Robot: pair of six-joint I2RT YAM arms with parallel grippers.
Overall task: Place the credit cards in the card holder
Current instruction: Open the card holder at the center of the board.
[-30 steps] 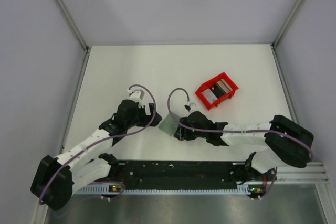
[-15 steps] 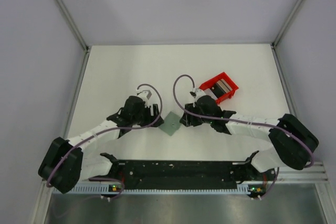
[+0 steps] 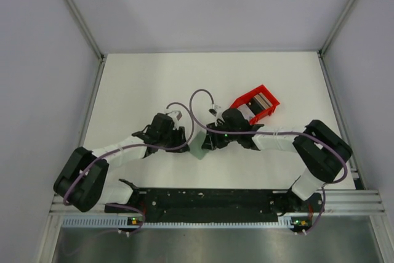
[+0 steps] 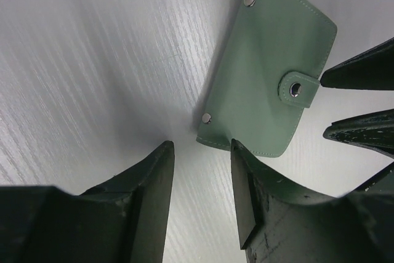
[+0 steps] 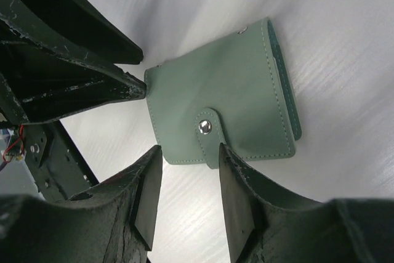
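The card holder (image 3: 198, 147) is a grey-green snap wallet lying closed and flat on the table between the two grippers. My left gripper (image 3: 184, 142) is at its left side. In the left wrist view its jaws (image 4: 202, 146) stand apart over bare table, with the card holder (image 4: 265, 84) just past the right fingertip. My right gripper (image 3: 209, 141) is at the other side, open (image 5: 189, 149), with the card holder (image 5: 221, 97) and its snap tab just beyond the tips. Credit cards (image 3: 257, 103) stand in the red bin.
The red plastic bin (image 3: 242, 116) sits behind the right arm, tilted. The right gripper's fingers (image 4: 363, 69) show in the left wrist view, and the left gripper's fingers (image 5: 80, 84) in the right wrist view, all close to the wallet. Walls enclose the table.
The left gripper has moved right up to the wallet and its jaws have narrowed. The right gripper drew back toward the bin, then came back to the wallet's right side.
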